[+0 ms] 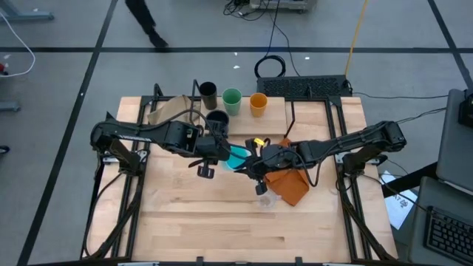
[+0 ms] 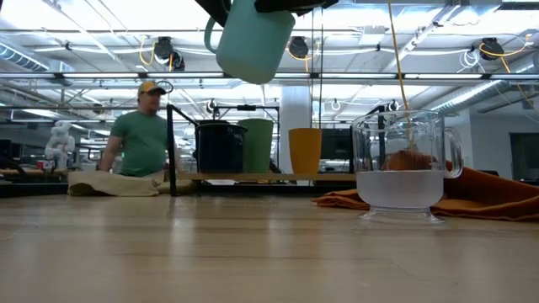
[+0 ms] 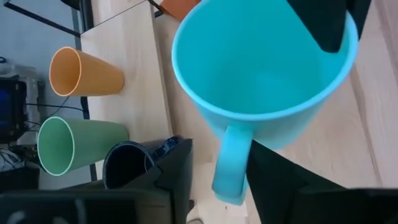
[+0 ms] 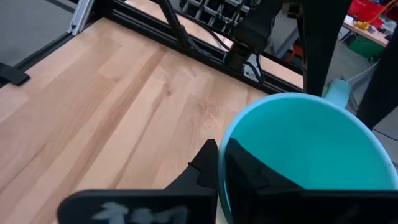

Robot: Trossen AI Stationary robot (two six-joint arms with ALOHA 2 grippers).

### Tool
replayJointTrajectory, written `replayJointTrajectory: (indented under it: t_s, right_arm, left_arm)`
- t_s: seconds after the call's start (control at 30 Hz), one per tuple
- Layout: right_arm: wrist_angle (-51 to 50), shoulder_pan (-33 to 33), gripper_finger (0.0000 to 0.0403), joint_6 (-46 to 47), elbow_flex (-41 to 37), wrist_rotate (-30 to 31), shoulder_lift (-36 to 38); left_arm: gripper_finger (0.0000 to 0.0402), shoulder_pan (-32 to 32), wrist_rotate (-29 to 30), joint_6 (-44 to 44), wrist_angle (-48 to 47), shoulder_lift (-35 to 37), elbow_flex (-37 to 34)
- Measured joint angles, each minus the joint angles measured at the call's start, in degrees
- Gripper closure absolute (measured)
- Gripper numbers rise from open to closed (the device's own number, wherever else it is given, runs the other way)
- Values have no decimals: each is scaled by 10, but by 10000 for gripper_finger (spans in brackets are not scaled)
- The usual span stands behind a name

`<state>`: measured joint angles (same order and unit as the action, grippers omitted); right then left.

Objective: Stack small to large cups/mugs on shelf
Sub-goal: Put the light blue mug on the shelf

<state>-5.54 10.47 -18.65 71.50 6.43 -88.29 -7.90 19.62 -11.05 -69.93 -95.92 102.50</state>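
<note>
The light blue handled mug (image 1: 238, 157) hangs in the air over the middle of the table, between my two grippers. My right gripper (image 4: 221, 168) is shut on its rim. My left gripper (image 3: 221, 171) is open, one finger on each side of the mug's handle (image 3: 231, 158). The dark brown cup (image 1: 208, 91), green cup (image 1: 232, 100), orange cup (image 1: 258, 104) and dark navy mug (image 1: 216, 120) stand on their bases on the shelf (image 2: 253, 177) at the back. The small clear cup (image 2: 402, 168) stands on the tabletop. My right gripper pinches the mug's rim (image 4: 225, 146) on the side away from the handle, one finger inside the mug and one outside. The fingers come from the table's right, slanting a little downward. The mug is lifted clear, mouth up and slightly tilted. My left gripper: a gap shows between one finger (image 3: 177, 168) and the handle. Whether the other finger (image 3: 270, 174) touches the handle, I cannot tell.
A crumpled orange cloth (image 1: 288, 185) lies on the table beside the clear cup. A beige cloth (image 1: 170, 111) lies at the back left. Beyond the table a person (image 2: 143, 139) in a green shirt stands in the room.
</note>
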Motion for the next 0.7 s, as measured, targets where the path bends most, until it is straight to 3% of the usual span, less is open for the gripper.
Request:
replayJointTrajectory:
  t_s: [0.4,0.53,0.7]
  right_arm:
    - [-4,0,402,-4,0,13,0]
    - [-7,-3,402,-4,0,13,0]
    - [-15,-7,402,-1,0,13,0]
  left_arm:
    - [141,19,-8,28,-9,5,3]
    - [112,25,-38,47,-50,5,43]
    - [104,27,-28,69,-126,5,109]
